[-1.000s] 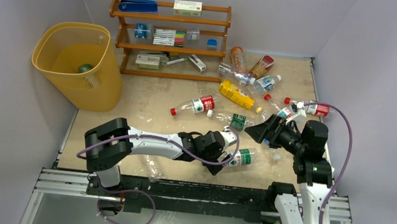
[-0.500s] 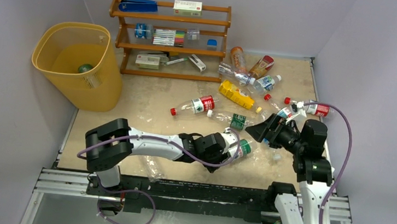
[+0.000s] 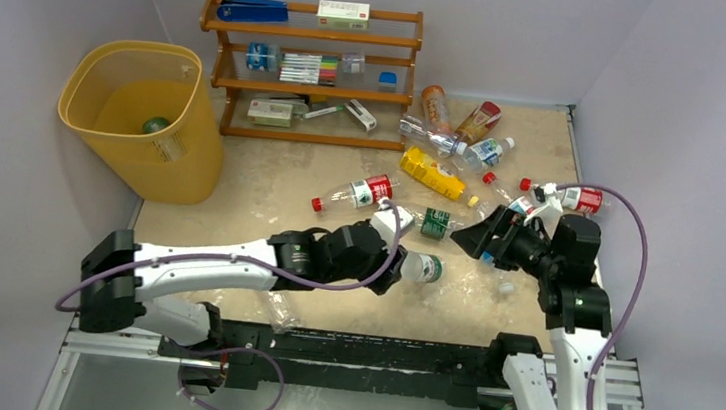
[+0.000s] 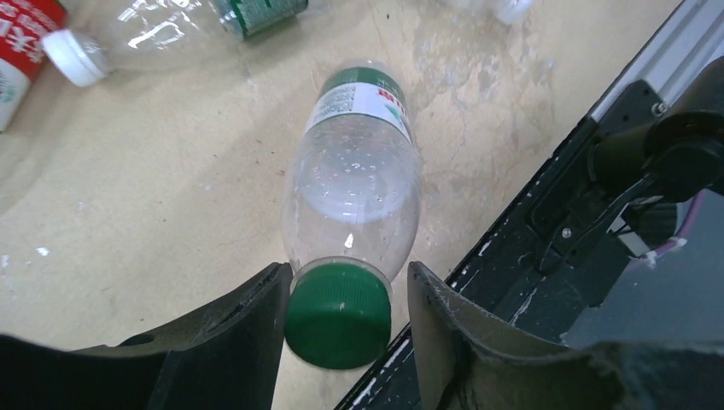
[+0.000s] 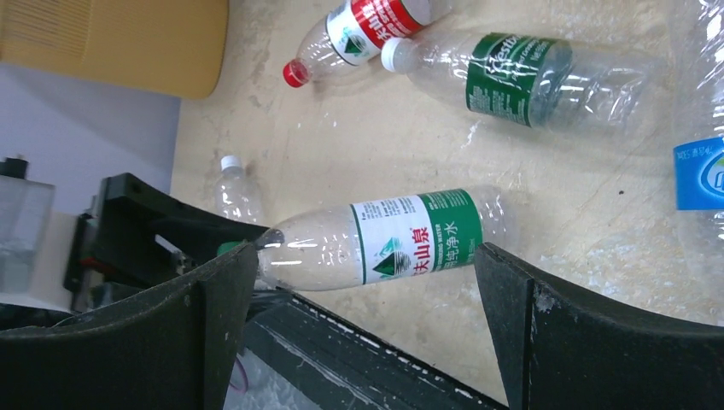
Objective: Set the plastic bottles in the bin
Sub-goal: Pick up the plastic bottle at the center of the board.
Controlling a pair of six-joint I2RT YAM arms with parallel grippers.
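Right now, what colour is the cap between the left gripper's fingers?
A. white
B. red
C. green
C: the left wrist view shows the left gripper around the bottle at its neck, and the cap there is green.

Left gripper: one bottle sat cap-first between its fingers, body running straight ahead over the table. Other bottles lay ahead and to its left. Table's near-edge rail ran along its right. Right gripper stood ahead, just past the bottle's far end. Bin stood well behind and left; shelf rack far left.
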